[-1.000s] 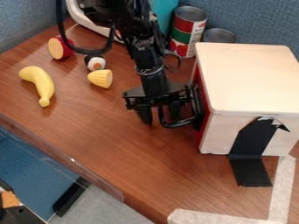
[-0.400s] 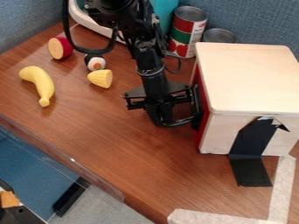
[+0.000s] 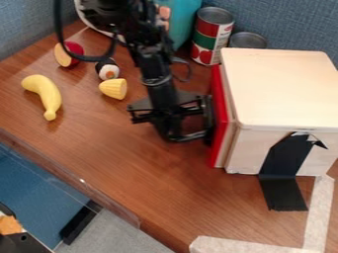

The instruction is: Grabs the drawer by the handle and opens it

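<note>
Centrally, claw: the black two-finger claw [image 3: 170, 135] hangs down at the end of a black jointed arm [image 3: 155, 74], just left of the cabinet, and is clamped on the handle.
Handle: a black curved bar [image 3: 194, 137], sticking out leftward from the drawer front.
Drawer: the red-fronted wooden drawer [image 3: 221, 121] is slightly open, its front standing out from the cabinet's left side, with a narrow band of pale wood showing behind the red.
Cabinet: a pale wooden box [image 3: 280, 89] at the right; black tape [image 3: 284, 165] runs down its near side and onto the table.
Table: brown wood-grain table [image 3: 125, 168], with strips of whitish tape [image 3: 319, 212] at lower right.
Toy food, left: a yellow banana [image 3: 45, 95]; a yellow ridged piece [image 3: 113, 89]; near that, a black-and-white roll with an orange centre [image 3: 107, 70]; farther back, a red-skinned piece with a pale yellow face [image 3: 64, 55].
Cans, behind: a tall metal can with a red and green label [image 3: 212, 35], and a grey metal can [image 3: 249, 39] near it, behind the cabinet.
</note>
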Available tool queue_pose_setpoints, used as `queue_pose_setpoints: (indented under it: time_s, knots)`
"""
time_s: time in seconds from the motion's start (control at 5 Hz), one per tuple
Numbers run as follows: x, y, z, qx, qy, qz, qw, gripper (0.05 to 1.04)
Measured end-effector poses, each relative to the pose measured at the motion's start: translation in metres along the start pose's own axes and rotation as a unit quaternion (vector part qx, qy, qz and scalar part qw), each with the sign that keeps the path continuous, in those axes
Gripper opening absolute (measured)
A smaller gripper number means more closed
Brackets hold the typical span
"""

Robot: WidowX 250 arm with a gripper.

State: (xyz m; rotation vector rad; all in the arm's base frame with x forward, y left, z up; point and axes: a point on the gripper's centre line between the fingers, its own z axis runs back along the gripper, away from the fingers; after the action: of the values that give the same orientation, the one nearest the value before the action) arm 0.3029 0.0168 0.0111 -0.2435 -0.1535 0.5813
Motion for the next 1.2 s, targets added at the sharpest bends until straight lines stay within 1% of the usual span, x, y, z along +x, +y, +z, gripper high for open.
queue_pose_setpoints:
  time_s: [0.4, 0.6, 0.8, 1.0, 1.2]
  knots:
    - [-0.002, 0.025, 0.013, 0.001, -0.002, -0.001, 1.0000, 0.135]
    - [-0.002, 0.044, 0.019, 0.004, -0.003, 0.001, 1.0000, 0.134]
    - [-0.006, 0.048, 0.020, 0.001, -0.003, 0.001, 1.0000, 0.134]
    - [-0.012, 0.056, 0.022, 0.003, -0.008, 0.012, 0.9999, 0.134]
    - [-0.016, 0.057, 0.023, 0.003, -0.013, 0.010, 0.9999, 0.134]
